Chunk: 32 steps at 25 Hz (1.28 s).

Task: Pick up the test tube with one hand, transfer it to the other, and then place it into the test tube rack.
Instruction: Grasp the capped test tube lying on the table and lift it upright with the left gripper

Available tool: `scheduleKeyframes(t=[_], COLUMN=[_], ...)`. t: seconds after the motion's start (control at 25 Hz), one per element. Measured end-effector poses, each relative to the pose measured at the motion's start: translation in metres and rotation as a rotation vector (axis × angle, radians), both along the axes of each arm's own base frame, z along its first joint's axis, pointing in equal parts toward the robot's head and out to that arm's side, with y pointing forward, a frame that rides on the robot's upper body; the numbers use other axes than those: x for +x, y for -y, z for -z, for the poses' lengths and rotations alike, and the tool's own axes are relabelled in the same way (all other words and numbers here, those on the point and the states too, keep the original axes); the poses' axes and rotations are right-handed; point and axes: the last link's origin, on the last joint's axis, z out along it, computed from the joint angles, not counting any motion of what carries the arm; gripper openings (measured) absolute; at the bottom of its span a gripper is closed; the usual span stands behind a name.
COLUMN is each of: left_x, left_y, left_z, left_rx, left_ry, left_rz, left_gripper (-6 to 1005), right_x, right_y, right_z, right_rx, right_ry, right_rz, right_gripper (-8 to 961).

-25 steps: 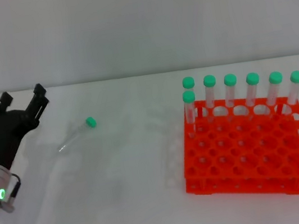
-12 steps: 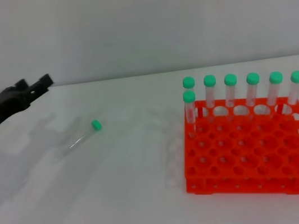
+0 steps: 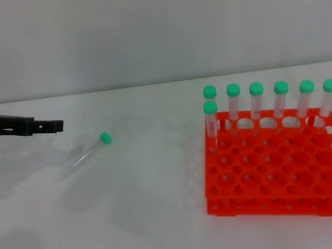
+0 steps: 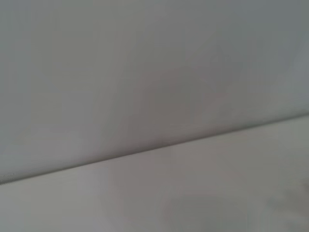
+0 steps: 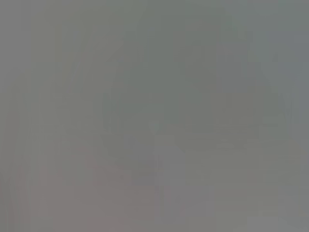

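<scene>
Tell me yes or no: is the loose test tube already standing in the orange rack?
No. The test tube lies flat on the table, well apart from the test tube rack, with the left gripper nearby.

Left gripper [image 3: 49,126]: matte black, long and slim seen side-on, body thicker toward the wrist, stepping down to a narrow squared tip. A thin pale line runs along its flank. A sliver of silver-white wrist shows at the frame edge.
</scene>
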Motion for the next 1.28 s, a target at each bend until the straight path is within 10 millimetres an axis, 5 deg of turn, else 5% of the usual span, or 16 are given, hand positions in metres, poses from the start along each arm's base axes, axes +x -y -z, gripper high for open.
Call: scheduleKeyframes(t=[0.6, 1.28], left_x=[0.026, 0.014], left_y=[-0.012, -0.008], left_z=[0.000, 0.053], left_rx=[-0.138, -0.168], left_ry=[-0.269, -0.347], left_rz=[0.058, 0.061], left_gripper=[879, 876], right_x=[-0.002, -0.002], right_y=[-0.001, 0.001], right_z=[0.002, 0.006], right_rx=[-0.002, -0.029], right_ry=[-0.003, -0.017], right_rz=[-0.002, -0.009], right_gripper=[871, 870])
